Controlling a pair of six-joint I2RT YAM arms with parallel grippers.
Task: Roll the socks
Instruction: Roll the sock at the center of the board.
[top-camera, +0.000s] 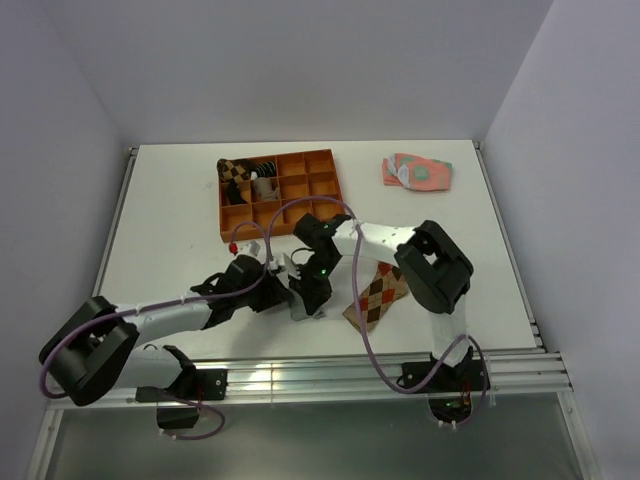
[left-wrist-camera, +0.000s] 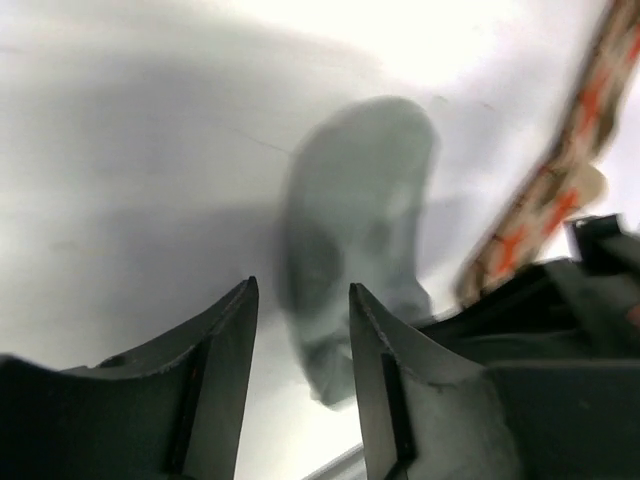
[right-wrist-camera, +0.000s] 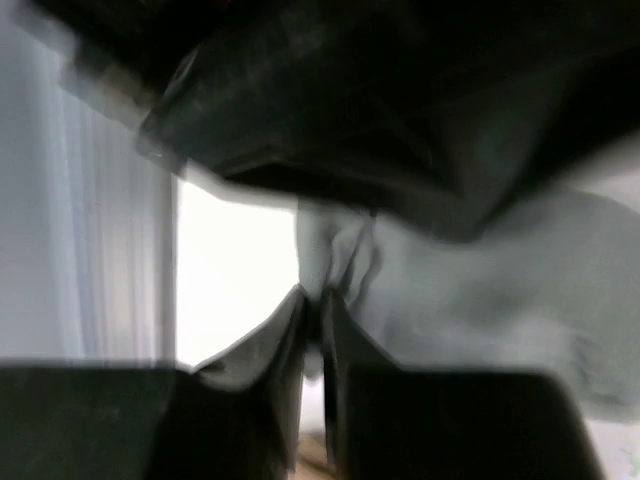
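- Grey fabric sock (left-wrist-camera: 370, 200), plain and short: lies unrolled on the white table (top-camera: 170, 220), on the near side of the orange plastic tray with square compartments (top-camera: 321, 186), under both grippers. One edge is bunched into a small fold, and no roll has formed.
- Tan sock with orange and dark-brown argyle diamonds (top-camera: 378, 298): also on the near side of the tray, off toward its right end and near the grey fabric sock. It is spread flat, and neither gripper touches it.
- Left gripper (left-wrist-camera: 302, 290): jaws partly apart with nothing between them. It hovers low over one end of the grey fabric sock without a hold.
- Right gripper (right-wrist-camera: 312, 295): jaws drawn almost together, seemingly nipping the bunched edge of the grey fabric sock. How much cloth is caught is too blurred to tell.
- Pink-and-green patterned socks (top-camera: 417, 172): a folded pair to the right of the tray, level with it and well apart. They are not part of the job.
- Tray contents: a brown-patterned item sits in the far-left compartments; what it is cannot be made out.
- Progress, as judged: early. Neither sock is rolled. Both rolls remain to be made, starting, it appears, with the grey one from its pinched edge.
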